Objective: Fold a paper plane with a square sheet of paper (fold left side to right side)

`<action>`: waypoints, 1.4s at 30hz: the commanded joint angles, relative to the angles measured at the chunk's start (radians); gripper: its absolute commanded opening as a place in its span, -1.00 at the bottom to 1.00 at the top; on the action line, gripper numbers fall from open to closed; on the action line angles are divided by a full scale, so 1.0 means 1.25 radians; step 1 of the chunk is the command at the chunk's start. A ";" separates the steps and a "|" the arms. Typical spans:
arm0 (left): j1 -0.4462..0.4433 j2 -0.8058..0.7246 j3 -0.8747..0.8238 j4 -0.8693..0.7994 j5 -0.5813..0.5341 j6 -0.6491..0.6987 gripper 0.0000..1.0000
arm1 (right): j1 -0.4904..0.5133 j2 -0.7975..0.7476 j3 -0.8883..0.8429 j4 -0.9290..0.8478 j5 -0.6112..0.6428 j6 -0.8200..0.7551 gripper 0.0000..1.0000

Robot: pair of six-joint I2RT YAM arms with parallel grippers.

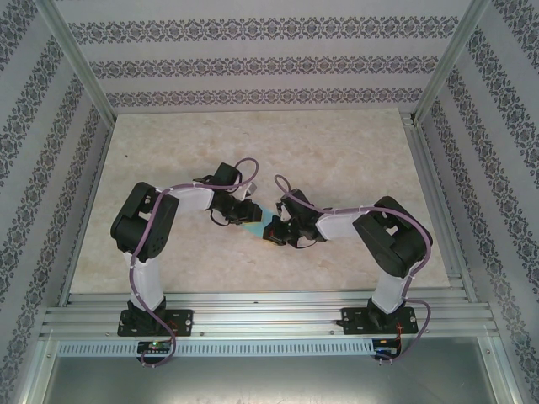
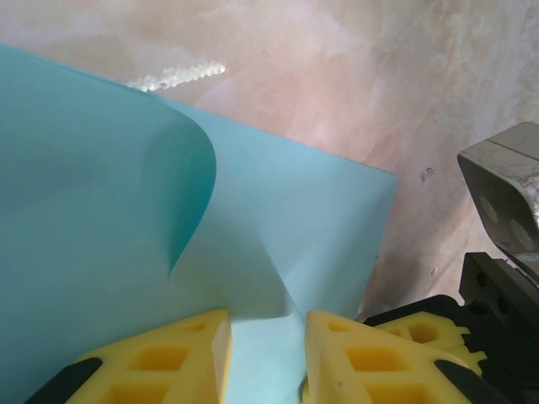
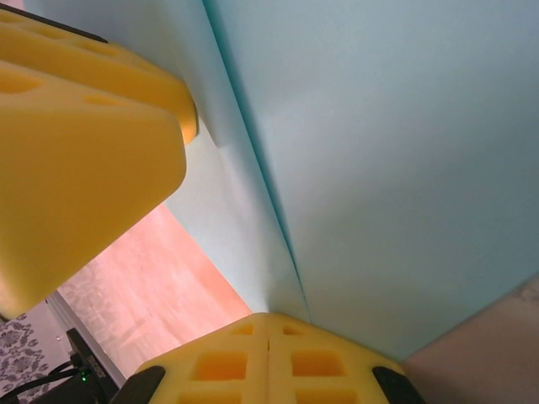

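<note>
Right fingers point(image 3: 227, 362) pressed together, tips meeting a fold in the turquoise square sheet of paper point(image 3: 379, 168); pinch unclear. Left fingers point(image 2: 194, 353) narrowly apart, straddling the sheet's edge. One flap curls upward. Sheet sits mid-surface point(image 1: 337, 143), between both arms.

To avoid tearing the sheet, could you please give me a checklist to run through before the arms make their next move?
1. Right gripper shut on the square sheet of paper: ok.
2. Left gripper jaws apart, sheet between them: ok.
3. Sheet lying flat: not ok, one side curls upward.
4. Edges aligned for the crease: cannot tell.
5. Clearance between the grippers: cannot tell, they crowd together over the table.
</note>
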State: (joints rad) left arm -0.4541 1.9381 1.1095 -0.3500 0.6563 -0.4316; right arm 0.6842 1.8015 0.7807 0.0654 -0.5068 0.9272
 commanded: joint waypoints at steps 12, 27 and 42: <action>0.034 -0.126 0.059 -0.033 0.044 0.003 -0.40 | -0.013 0.084 -0.042 -0.119 0.008 0.015 -0.99; -0.042 -0.058 0.013 0.003 0.039 -0.030 -0.60 | -0.013 0.088 -0.027 -0.136 0.018 0.010 -0.99; -0.047 0.012 -0.010 0.051 -0.046 -0.011 -0.46 | -0.011 0.084 -0.021 -0.182 0.048 0.004 -0.99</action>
State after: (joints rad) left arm -0.5007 1.9377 1.0908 -0.3035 0.6735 -0.4831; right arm 0.6590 1.8263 0.7986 0.0521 -0.5709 0.9417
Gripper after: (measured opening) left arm 0.265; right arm 0.042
